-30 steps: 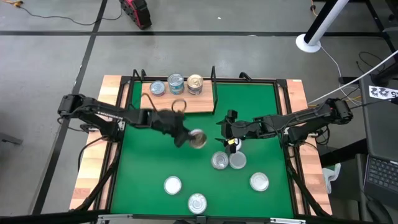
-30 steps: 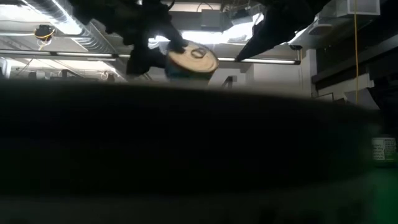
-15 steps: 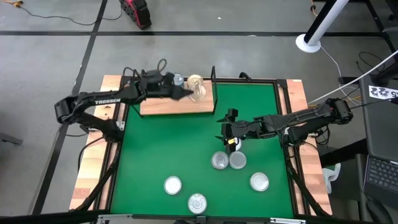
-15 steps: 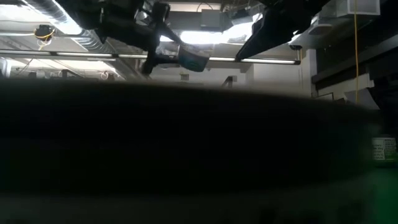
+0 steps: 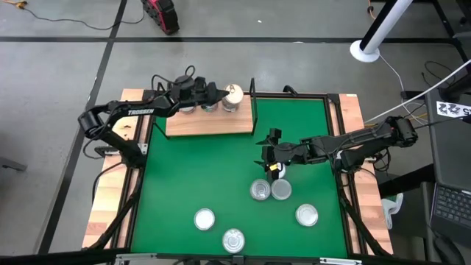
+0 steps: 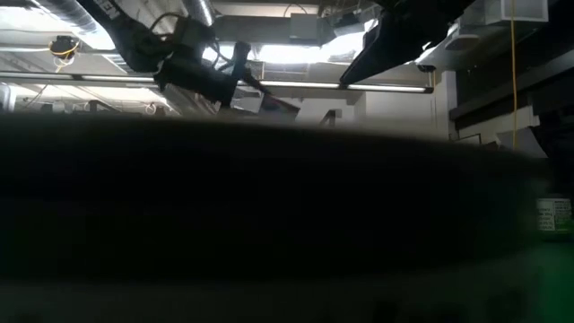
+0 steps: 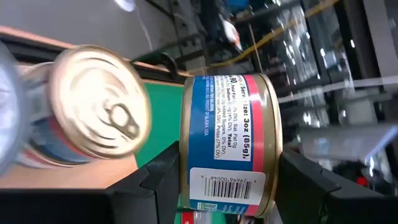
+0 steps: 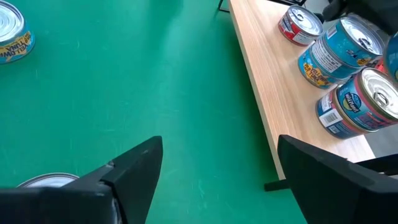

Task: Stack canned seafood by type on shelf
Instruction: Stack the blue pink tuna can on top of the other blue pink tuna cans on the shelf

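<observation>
The left tool (image 5: 218,92) has carried a blue-labelled can (image 7: 229,144) to the shelf (image 5: 210,124), gripping it beside the cans there. The right tool (image 5: 271,156) hangs open above the green mat.

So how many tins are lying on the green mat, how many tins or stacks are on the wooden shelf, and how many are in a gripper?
Tins on the green mat: 6
Tins or stacks on the shelf: 3
Held tin in the left gripper: 1
Total: 10 seen; a stack may hide more.
</observation>
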Controlling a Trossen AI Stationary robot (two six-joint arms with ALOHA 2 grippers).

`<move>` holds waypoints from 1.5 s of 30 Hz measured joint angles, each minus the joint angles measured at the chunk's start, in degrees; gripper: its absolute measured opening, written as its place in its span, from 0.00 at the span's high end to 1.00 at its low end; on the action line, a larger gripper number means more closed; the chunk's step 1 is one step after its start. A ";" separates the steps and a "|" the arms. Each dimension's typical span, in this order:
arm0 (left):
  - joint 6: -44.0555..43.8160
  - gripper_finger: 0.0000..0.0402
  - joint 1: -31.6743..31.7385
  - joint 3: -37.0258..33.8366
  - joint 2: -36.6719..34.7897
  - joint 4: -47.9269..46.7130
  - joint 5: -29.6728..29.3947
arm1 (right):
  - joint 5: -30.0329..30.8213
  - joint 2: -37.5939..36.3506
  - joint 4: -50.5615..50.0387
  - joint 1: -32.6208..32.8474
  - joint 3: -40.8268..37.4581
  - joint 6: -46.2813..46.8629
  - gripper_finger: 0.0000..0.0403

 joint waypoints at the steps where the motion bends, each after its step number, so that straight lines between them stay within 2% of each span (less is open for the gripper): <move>1: -1.37 0.52 0.22 0.00 0.27 0.00 -0.33 | 0.00 0.00 -0.01 0.00 0.00 0.00 0.21; 5: -5.04 0.52 0.41 0.00 0.99 -0.01 -1.82 | 0.00 0.00 -0.02 0.00 0.00 0.00 0.21; 12: -5.75 0.52 -2.73 0.00 0.82 0.04 -7.26 | 0.00 0.00 -0.08 0.00 0.00 0.02 0.21; 18: -6.13 0.52 -8.24 0.00 0.79 0.00 -19.91 | -0.01 0.00 -0.09 0.00 0.00 0.02 0.21; 27: -11.56 0.52 -14.97 0.00 0.77 0.02 -37.62 | -0.02 0.00 -0.11 0.00 0.00 0.02 0.21; 37: -19.84 0.52 -18.34 0.00 4.82 0.68 -46.68 | -0.02 0.00 -0.11 0.00 0.00 0.02 0.21; 41: -23.42 0.52 -19.48 0.00 8.34 5.87 -50.92 | -0.02 0.02 -0.12 0.00 0.00 0.02 0.21; 45: -22.23 0.52 -19.41 0.02 11.67 16.61 -51.63 | -0.02 0.02 -0.17 0.00 0.00 0.02 0.21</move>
